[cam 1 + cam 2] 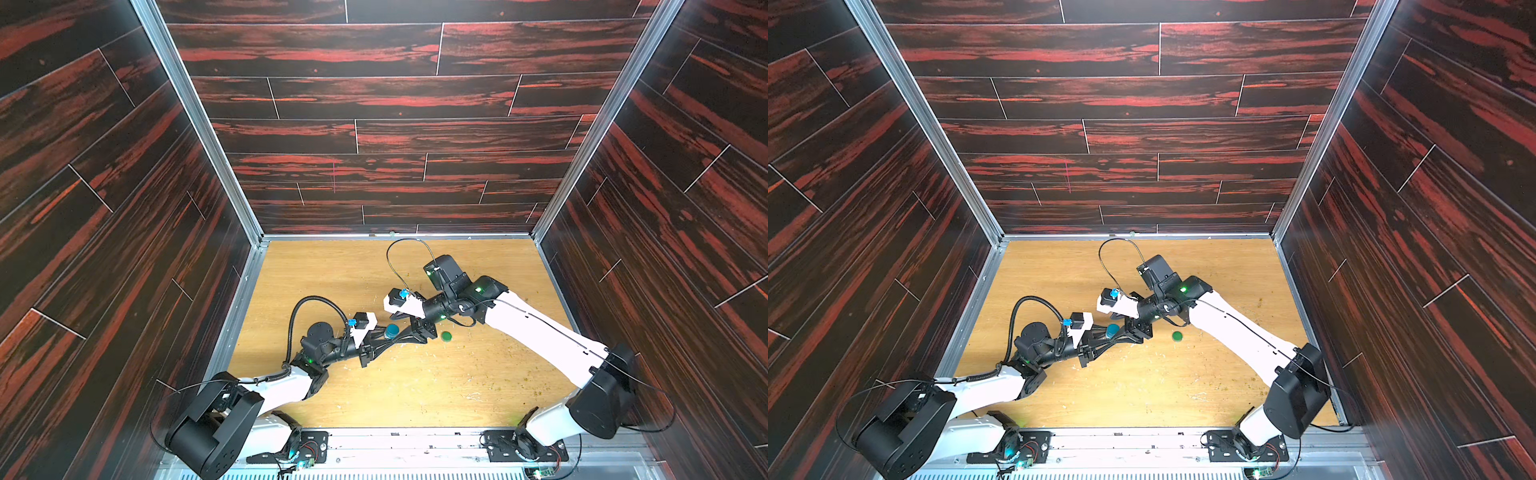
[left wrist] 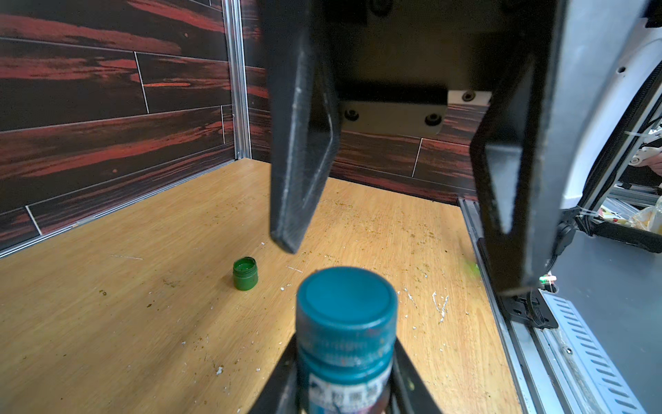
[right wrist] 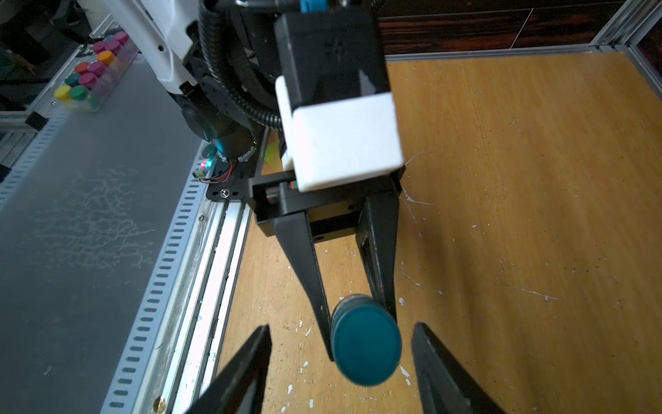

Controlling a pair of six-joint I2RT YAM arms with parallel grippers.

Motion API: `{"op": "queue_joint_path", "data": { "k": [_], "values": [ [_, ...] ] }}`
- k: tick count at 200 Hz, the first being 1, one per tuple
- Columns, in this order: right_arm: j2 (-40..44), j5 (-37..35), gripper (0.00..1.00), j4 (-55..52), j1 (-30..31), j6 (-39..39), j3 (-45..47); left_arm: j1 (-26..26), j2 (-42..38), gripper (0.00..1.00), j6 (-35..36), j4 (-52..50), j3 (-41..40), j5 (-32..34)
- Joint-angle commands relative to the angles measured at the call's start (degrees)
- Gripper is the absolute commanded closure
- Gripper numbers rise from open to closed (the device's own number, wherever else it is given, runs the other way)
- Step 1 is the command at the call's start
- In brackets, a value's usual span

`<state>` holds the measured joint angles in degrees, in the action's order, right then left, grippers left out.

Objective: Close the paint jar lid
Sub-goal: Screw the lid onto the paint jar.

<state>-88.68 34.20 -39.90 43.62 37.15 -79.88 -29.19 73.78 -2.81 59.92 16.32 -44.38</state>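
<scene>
Teal round lid (image 2: 346, 299) sits on the small teal paint jar (image 2: 344, 362), which the left jaws clamp tight over the wooden tabletop (image 2: 143, 322). Right jaws stand apart, straddling the lid without touching it. They should centre squarely, close evenly on its rim, then twist.

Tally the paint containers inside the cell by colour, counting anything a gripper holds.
Teal: 1, the jar, lid on, held in the left gripper.
Green: 1, a small cap or pot, standing loose on the table.
Total: 2.
</scene>
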Motion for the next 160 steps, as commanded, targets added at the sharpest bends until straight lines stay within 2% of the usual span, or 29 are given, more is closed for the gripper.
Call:
{"op": "queue_joint_path", "data": {
  "k": [1, 53, 85, 126, 160],
  "values": [
    [-2.0, 1.7, 0.35, -2.7, -0.4, 0.3, -2.0, 0.4, -1.5, 0.88, 0.9, -0.3, 1.5, -0.6],
    [-4.6, 1.8, 0.37, -4.0, -0.9, 0.0, -3.5, 0.4, -1.4, 0.88, 1.1, -0.9, 1.6, -0.4],
    [-5.6, 2.1, 0.44, -4.7, -1.1, -0.1, -4.0, 0.4, -1.2, 0.88, 1.1, -1.1, 1.8, -0.3],
    [-6.7, 1.9, 0.45, -5.0, -1.3, -0.5, -4.4, 0.4, -1.0, 0.88, 1.1, -1.0, 1.9, -0.3],
    [-7.1, 1.8, 0.51, -5.2, -1.4, -0.8, -4.6, 0.4, -1.0, 0.88, 1.2, -1.0, 1.9, -0.2]
  ]
}}
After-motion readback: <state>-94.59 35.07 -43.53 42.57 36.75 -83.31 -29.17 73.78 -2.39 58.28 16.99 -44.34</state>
